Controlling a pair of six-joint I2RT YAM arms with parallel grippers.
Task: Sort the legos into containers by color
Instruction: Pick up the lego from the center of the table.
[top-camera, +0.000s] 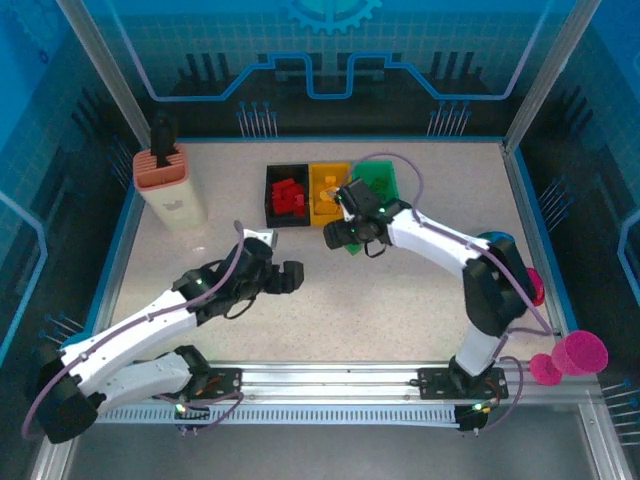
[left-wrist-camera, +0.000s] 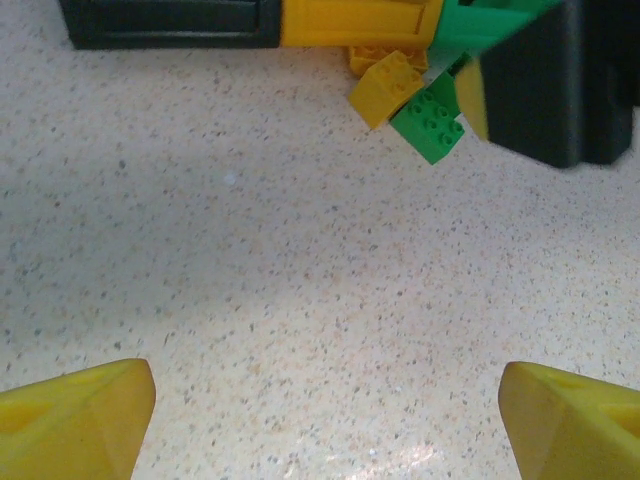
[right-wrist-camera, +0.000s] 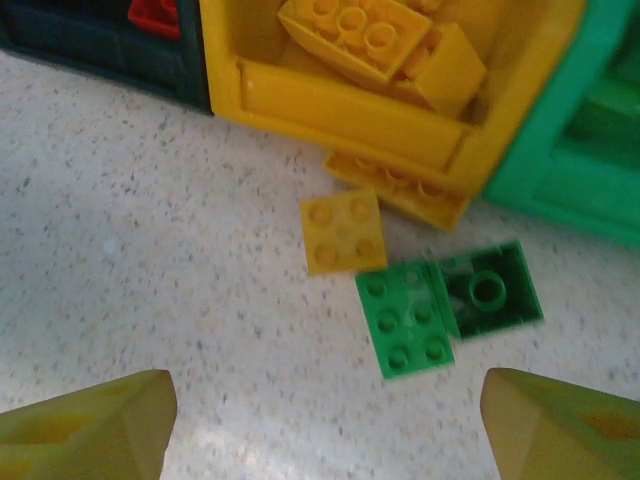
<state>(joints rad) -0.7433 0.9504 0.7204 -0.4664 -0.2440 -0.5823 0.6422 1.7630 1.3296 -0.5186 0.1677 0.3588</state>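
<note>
Just ahead of the right pincer (right-wrist-camera: 320, 430), spread wide and empty, lie a yellow brick (right-wrist-camera: 343, 232) and, just beside it, two green bricks (right-wrist-camera: 405, 330) touching each other on the surface (right-wrist-camera: 150, 280), close before the yellow bin (right-wrist-camera: 350, 110) and green bin (right-wrist-camera: 570, 170). Closing on one could nudge its neighbours or pinch two colours together, since they sit so tight; the bin wall is near enough to snag. The left pincer (left-wrist-camera: 320, 420) hangs spread and empty, farther back.

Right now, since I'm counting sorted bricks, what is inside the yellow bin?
The yellow bin holds a long yellow brick lying tilted on top, with a smaller yellow block beside it. Anything beneath them is covered.
</note>
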